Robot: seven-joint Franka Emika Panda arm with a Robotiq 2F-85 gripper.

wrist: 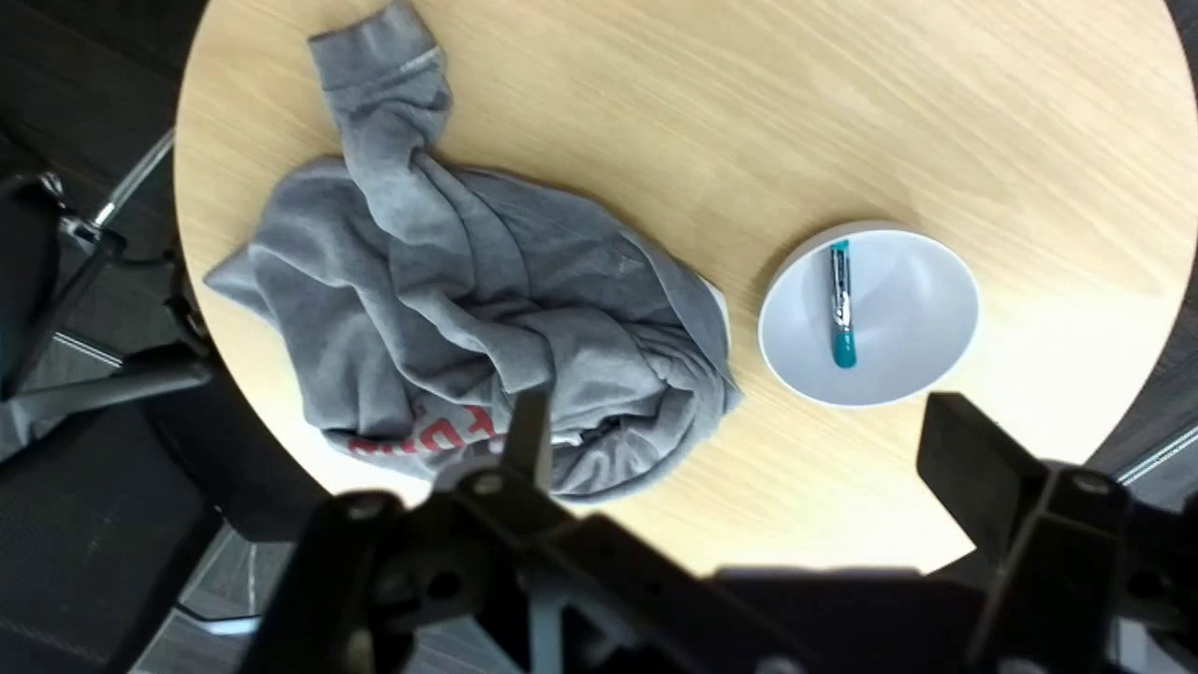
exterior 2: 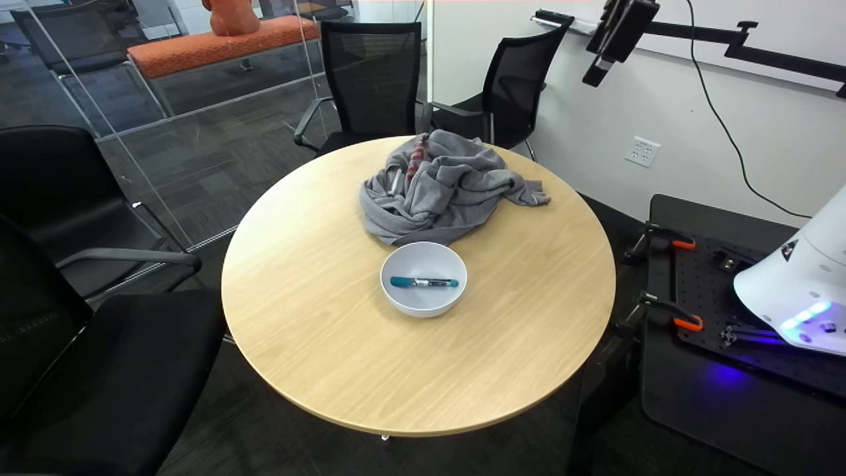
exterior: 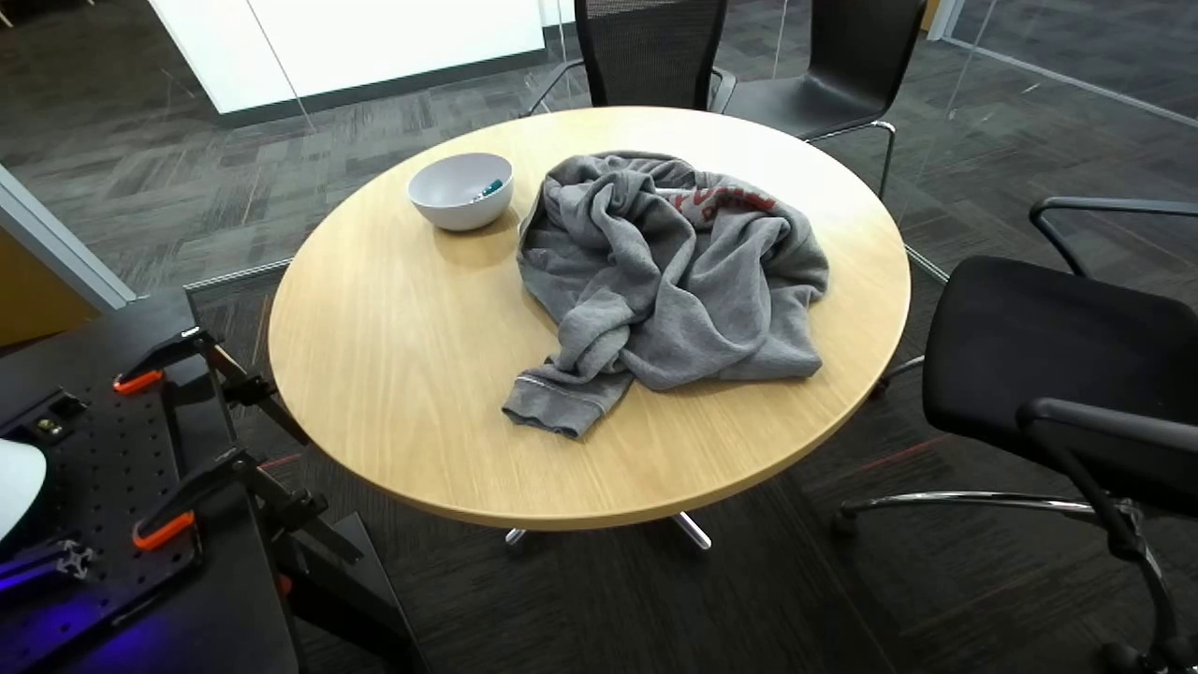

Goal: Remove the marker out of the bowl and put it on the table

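Note:
A teal marker with a dark and white label (exterior 2: pixel 423 282) lies inside a light grey bowl (exterior 2: pixel 423 309). The bowl stands upright on the round wooden table (exterior 2: pixel 423 377). In an exterior view only one teal end of the marker (exterior: pixel 490 189) shows over the rim of the bowl (exterior: pixel 463 219). In the wrist view the marker (wrist: pixel 842 304) lies left of the bowl's middle (wrist: pixel 922 323). My gripper (wrist: pixel 737 421) is open and empty, its fingers wide apart. It is above the table, apart from the bowl and marker.
A crumpled grey sweatshirt (exterior: pixel 674 271) with red letters lies on the table beside the bowl. Chairs (exterior 2: pixel 370 79) stand around the table. The robot's base (exterior 2: pixel 800 284) is on a black stand. A dark device (exterior 2: pixel 621 39) hangs above; I cannot tell whether it is the gripper.

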